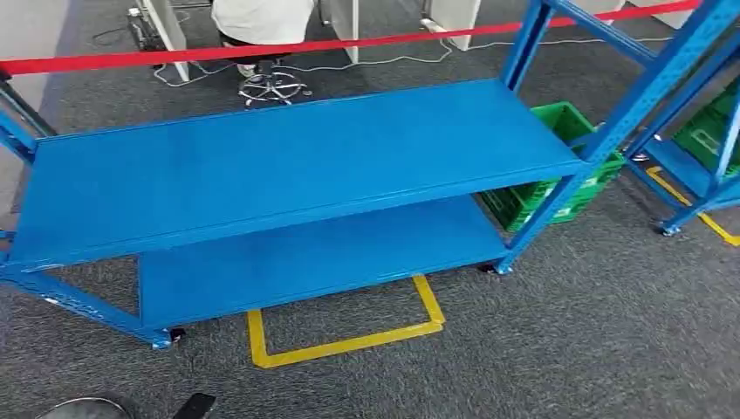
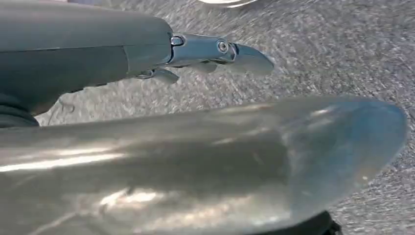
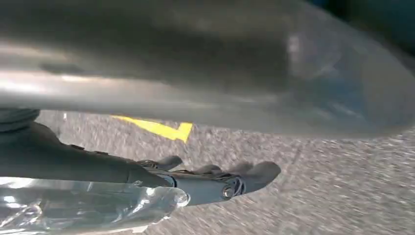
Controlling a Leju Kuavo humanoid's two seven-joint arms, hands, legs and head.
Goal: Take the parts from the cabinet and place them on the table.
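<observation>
**Item 1. Left hand (image 2: 147,147).** Grey thumb and dark, metal-jointed fingers (image 2: 215,49), stretched out straight and apart from the thumb. Nothing lies between them. Speckled grey carpet (image 2: 318,54) lies beyond the fingertips.

**Item 2. Right hand (image 3: 171,73).** Its fingers (image 3: 220,183) are extended, with the thumb well apart from them. A crumpled clear plastic bag (image 3: 83,205), probably the wrapped part, lies touching these fingers on the side away from the thumb. I cannot tell whether the fingers clamp it or it merely rests against them.

**Item 3. Yellow tape floor marking (image 1: 349,343).** An open rectangle on the carpet, ahead of the fingers of both hands and running partly under the table.

**Item 4. Blue two-tier metal table (image 1: 288,157).** It stands partly over the marking. Both decks are flat.

**Item 5. Green slatted plastic crate (image 1: 567,118).** It sits behind the table's far right post. Beside it is a second blue rack (image 1: 698,166).

**Item 6. Red barrier tape (image 1: 262,48).** It runs farthest out, with a seated person (image 1: 262,17) beyond it.

**Handling note (judgement).**
- The step appears to be delivery of the bag to the table.
- Stand square on the marking.
- Raise the right fingers above the upper deck before reaching forward.
- Set the bag well in from the near edge, as slick film slips easily.
- Keep the left fingers low and clear of the deck's lip.
</observation>
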